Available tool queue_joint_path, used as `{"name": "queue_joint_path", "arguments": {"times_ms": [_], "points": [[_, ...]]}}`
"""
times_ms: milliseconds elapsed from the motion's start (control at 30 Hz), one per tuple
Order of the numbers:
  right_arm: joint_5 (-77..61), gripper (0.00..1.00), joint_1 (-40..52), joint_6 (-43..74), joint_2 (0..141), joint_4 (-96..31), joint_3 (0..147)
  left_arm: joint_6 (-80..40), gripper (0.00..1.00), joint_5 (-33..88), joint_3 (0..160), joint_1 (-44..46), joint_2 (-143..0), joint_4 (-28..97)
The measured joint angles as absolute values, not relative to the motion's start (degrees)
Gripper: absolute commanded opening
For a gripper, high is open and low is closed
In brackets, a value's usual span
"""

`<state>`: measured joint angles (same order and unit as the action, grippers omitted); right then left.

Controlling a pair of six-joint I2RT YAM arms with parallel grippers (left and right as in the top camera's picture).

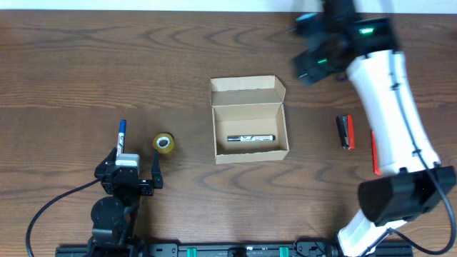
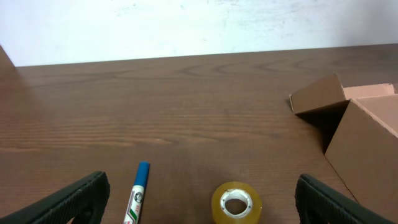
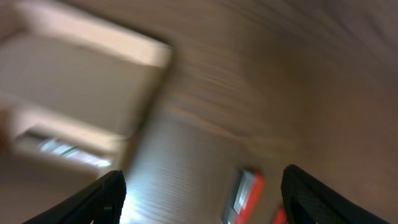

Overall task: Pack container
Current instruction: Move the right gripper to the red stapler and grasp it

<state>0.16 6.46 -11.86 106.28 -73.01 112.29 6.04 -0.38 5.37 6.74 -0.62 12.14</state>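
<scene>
Container (image 1: 250, 121) open, marker (image 1: 251, 138) inside; lower right hand (image 3: 202, 180) — spread, empty — squarely over red-black item (image 1: 345, 131); grip across its narrow width; left hand (image 2: 200, 183) likewise spread.

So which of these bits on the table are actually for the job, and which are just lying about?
For the job: cardboard box; marker already inside it.
Lying loose, possibly still to pack: blue pen; tape roll; red-and-black gadget.

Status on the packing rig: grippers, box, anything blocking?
Left gripper open, empty, beside tape roll. Right gripper open, empty, view blurred. Container open, lid back, one marker inside. Nothing over the opening.
</scene>
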Motion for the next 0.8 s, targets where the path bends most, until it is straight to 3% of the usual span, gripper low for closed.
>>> {"name": "queue_joint_path", "arguments": {"times_ms": [167,300,600,800], "points": [[2.35,0.71,-5.02,-4.29,106.32,-72.79,109.69,6.04,0.95,-0.38,5.37,6.74,-0.62,12.14],[1.98,0.71,-9.19,-2.02,106.3,-72.4,103.74,6.04,0.95,-0.38,5.37,6.74,-0.62,12.16],[-0.99,0.77,-10.02,-1.08,106.34,-60.03,82.91,6.04,0.95,-0.38,5.37,6.74,-0.62,12.16],[-2.85,0.84,-10.33,-4.27,106.34,-56.47,76.99,6.04,0.95,-0.38,5.37,6.74,-0.62,12.14]]}}
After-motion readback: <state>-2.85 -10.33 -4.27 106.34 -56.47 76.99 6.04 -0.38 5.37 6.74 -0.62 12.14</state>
